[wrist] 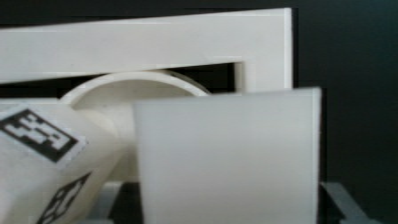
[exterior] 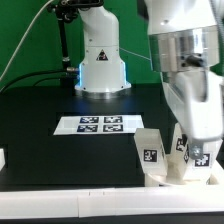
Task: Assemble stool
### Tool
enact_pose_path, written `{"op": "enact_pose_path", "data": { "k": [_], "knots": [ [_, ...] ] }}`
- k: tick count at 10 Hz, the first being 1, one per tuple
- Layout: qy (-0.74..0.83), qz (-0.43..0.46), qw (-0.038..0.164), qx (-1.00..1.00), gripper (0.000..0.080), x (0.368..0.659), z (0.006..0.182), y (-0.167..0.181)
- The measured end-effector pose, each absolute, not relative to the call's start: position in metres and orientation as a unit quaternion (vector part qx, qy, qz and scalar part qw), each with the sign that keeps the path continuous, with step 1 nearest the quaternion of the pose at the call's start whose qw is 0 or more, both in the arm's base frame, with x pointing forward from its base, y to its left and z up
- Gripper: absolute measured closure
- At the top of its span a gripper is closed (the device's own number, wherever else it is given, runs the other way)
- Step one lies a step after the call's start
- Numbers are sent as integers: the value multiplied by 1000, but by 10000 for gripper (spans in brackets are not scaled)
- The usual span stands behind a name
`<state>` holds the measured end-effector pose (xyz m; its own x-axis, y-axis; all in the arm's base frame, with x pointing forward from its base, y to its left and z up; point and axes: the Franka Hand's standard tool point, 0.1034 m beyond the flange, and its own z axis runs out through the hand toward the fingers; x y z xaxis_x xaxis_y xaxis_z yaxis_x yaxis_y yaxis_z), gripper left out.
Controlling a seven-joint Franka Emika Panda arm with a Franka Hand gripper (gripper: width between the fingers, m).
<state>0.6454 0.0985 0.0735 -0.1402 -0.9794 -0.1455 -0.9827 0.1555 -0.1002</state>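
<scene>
Clutter around your two-finger gripper (exterior: 196, 150) is tight: pressed together on a chunky white plastic tagged leg (exterior: 192, 148), it has a second tagged white block leg (exterior: 150, 150) (upright) and a low white wall piece (exterior: 160, 183) close by; the marker board (exterior: 97, 124) lies apart.

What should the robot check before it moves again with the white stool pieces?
1. Gripper shut on a leg: ok, it looks clamped on a tagged white block.
2. Second leg standing upright beside it: ok.
3. Round seat in sight: ok, in both views, partly hidden.
4. Leg lined up with a socket: cannot tell.
5. Marker board clear of the arm: ok.
</scene>
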Motion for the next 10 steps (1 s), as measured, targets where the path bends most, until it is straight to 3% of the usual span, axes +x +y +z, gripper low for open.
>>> {"op": "enact_pose_path", "data": {
  "k": [3,5,6,10],
  "knots": [
    [800,17,94,-592,458,644,72,102],
    [796,17,94,-598,226,644,71,102],
    [784,15,94,-613,170,644,71,102],
    [630,-8,113,-768,154,650,107,126]
  ]
}}
